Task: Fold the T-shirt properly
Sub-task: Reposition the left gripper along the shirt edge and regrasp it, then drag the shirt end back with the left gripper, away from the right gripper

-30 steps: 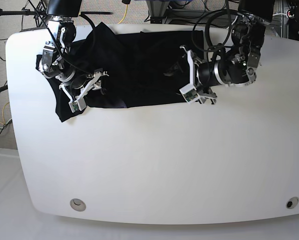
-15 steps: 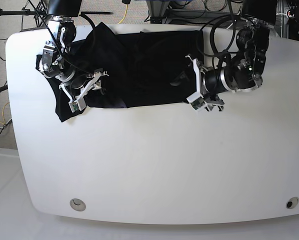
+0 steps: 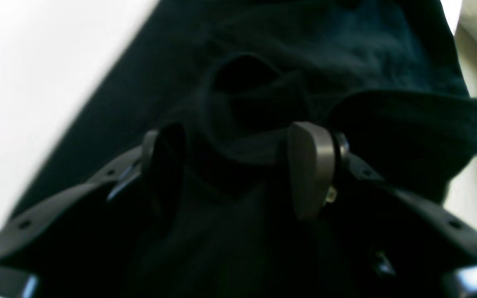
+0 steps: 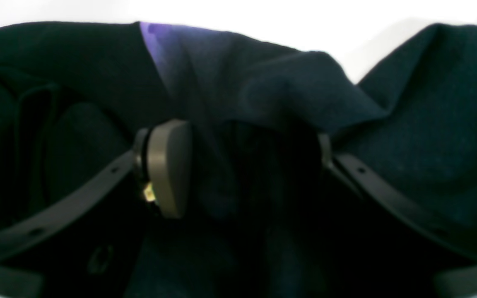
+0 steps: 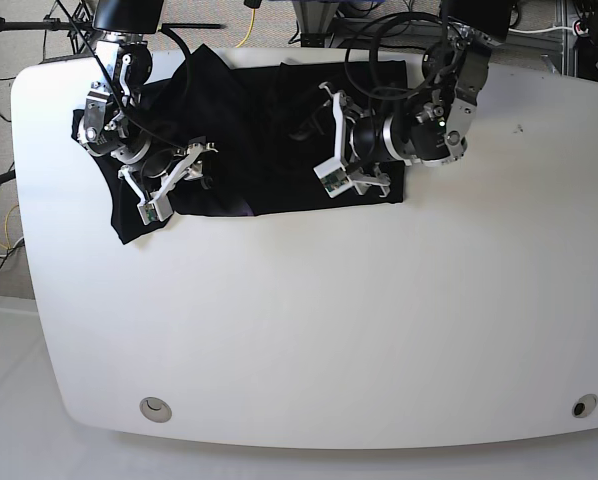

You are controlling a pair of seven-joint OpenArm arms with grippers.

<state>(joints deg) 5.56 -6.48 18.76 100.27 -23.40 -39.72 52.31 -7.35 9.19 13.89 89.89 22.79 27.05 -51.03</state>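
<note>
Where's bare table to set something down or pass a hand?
Free: the white table from the T-shirt hem to the near edge, plus the strip beyond the left claw. Crowded: the far edge, with shirt, right claw and cables.

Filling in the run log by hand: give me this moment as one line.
T-shirt: rumpled, far edge of table | left gripper: open over cloth | right gripper: open over cloth | fold: not done
</note>
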